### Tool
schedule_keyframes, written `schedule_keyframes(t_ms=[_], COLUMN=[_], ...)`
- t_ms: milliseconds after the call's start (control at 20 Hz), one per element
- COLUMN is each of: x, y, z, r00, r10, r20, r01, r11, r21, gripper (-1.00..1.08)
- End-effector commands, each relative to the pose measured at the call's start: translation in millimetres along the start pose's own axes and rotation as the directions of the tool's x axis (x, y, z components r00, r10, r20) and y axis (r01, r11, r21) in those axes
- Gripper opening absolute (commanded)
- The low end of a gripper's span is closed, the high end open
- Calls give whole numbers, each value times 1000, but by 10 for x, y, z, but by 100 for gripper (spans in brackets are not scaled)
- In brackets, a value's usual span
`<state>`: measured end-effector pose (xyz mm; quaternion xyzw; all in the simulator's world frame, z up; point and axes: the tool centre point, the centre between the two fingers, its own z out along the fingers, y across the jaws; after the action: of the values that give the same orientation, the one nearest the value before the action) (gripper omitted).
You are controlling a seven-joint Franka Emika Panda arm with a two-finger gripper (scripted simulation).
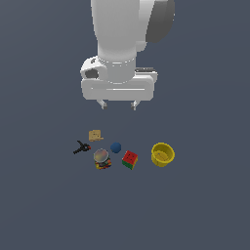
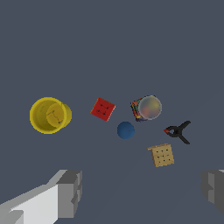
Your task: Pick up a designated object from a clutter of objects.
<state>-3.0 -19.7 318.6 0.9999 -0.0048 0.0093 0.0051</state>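
The yellow cup [image 1: 162, 155] [image 2: 49, 115] stands upright, mouth up, at the exterior view's right end of the clutter. Beside it lie the red-green cube [image 1: 129, 159] [image 2: 103, 109], the blue ball [image 1: 115, 147] [image 2: 126, 130], the domed multicoloured toy [image 1: 102, 158] [image 2: 146, 108], the tan block [image 1: 95, 135] [image 2: 162, 155] and the black-and-red clamp [image 1: 81, 147] [image 2: 178, 131]. My gripper [image 1: 118, 105] [image 2: 142, 190] hangs open high above the floor, over the tan block's side of the group, holding nothing. The cup sits off to the exterior view's right of it.
All items rest on a plain dark grey floor [image 1: 195, 210]. The cube is the cup's nearest neighbour, with a clear gap between them.
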Motion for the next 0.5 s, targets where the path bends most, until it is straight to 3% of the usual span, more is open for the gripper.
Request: schedule_keyframes(t_ms=[0, 450], x=[0, 32], y=[0, 54], z=[0, -56], r00=[1000, 999], r10=[0, 30], r20=[0, -15], r01=[0, -30], r11=[1000, 999], r21=[0, 16], gripper=[28, 28])
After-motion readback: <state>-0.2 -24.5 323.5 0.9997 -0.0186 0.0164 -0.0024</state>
